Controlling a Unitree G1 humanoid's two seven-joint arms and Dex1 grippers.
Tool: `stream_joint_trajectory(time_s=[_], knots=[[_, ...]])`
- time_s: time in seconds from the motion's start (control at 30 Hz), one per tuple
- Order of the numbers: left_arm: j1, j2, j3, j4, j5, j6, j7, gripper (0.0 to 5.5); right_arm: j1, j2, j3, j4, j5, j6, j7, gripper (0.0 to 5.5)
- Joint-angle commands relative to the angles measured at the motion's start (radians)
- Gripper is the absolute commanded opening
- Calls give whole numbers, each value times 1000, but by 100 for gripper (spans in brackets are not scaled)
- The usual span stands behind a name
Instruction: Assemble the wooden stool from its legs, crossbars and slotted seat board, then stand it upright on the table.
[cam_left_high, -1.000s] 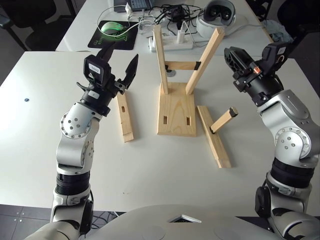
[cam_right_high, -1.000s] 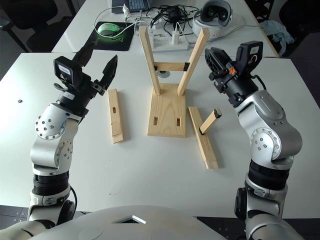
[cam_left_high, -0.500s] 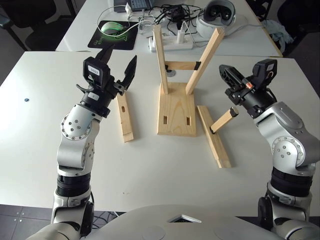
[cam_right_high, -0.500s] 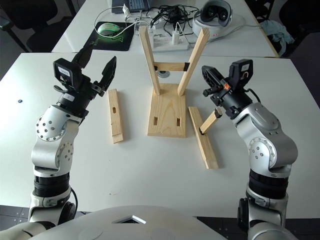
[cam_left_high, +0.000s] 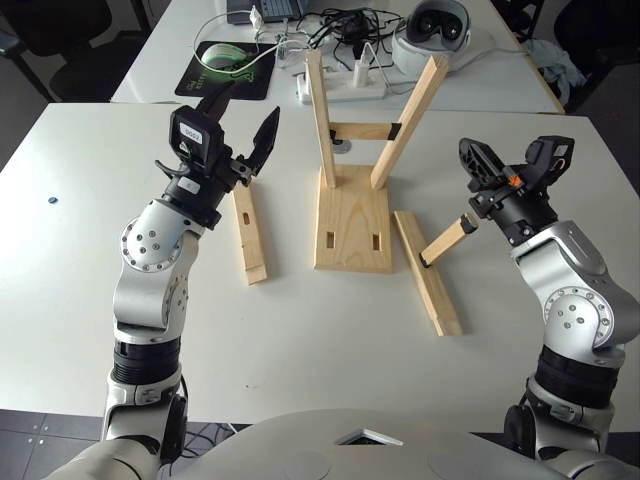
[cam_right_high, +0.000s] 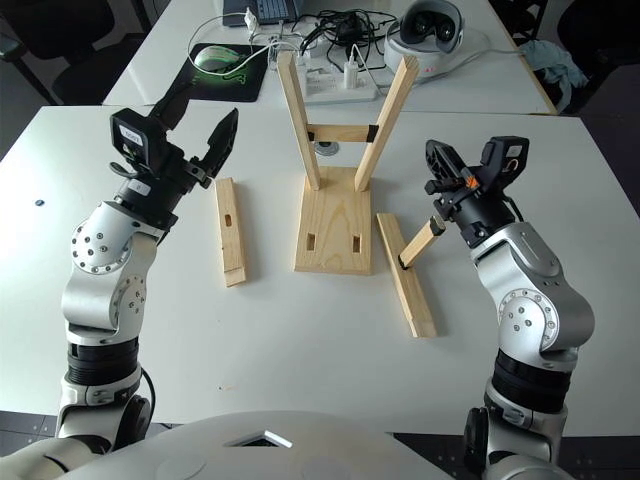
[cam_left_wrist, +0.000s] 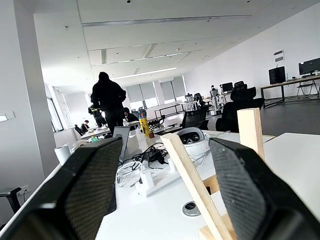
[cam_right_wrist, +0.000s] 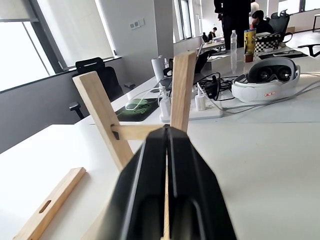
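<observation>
Two fingers of my right gripper (cam_left_high: 468, 152) are pressed together, empty, beside the short wooden crossbar (cam_left_high: 447, 240) tilting up from a loose pale leg (cam_left_high: 430, 278). My left gripper (cam_left_high: 242, 115) gapes above the other slotted leg (cam_left_high: 250, 232). Roughly half done, I judge: the flat pale wooden seat board (cam_left_high: 352, 232) lies mid-table, two joined legs (cam_left_high: 322, 110) standing in it.

The surface (cam_left_high: 300, 340) is viewed by both head views from above, tilted forward and down, at middling range, with nearly the same scene shared. Low, near-level looks across it are given from each wrist, where the stool legs (cam_left_wrist: 192, 187) are seen close.
</observation>
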Motion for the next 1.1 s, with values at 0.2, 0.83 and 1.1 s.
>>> stream_joint_trajectory(time_s=[0.2, 0.83, 1.1], knots=[[-29, 16, -2, 15, -17, 13, -27, 320, -22, 25, -21, -51, 15, -10, -70, 2], [-91, 43, -4, 63, -42, 31, -87, 320, 50, 80, 62, -158, 2, 6, -116, 2], [-82, 38, -1, 55, -37, 28, -79, 320, -114, 58, -35, -145, 29, -41, -181, 2]])
